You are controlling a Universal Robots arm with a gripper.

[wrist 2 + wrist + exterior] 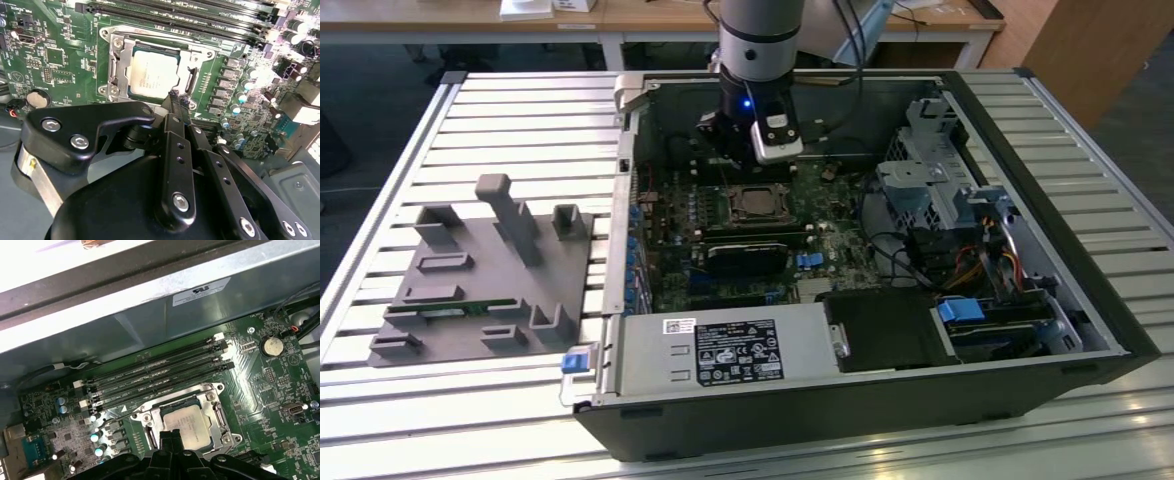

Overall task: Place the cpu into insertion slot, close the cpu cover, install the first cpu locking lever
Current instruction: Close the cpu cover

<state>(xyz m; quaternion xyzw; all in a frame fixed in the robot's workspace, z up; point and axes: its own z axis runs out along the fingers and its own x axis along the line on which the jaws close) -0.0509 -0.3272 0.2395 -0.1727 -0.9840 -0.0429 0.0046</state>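
Currently: cpu point(150, 75) seated in slot point(160, 44), pale face up. Cover point(120, 65) lies flat over it, with the chip showing through its window. Gripper point(179, 99) has its fingertips together with nothing between them, at the socket's edge just beside the cover. Whether the lever is latched cannot be told. Judged: placing and closing are done, and the lever step is in hand.

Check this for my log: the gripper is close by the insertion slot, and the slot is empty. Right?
Not empty: the second wrist view shows the cpu seated in the insertion slot. The gripper is close by it.
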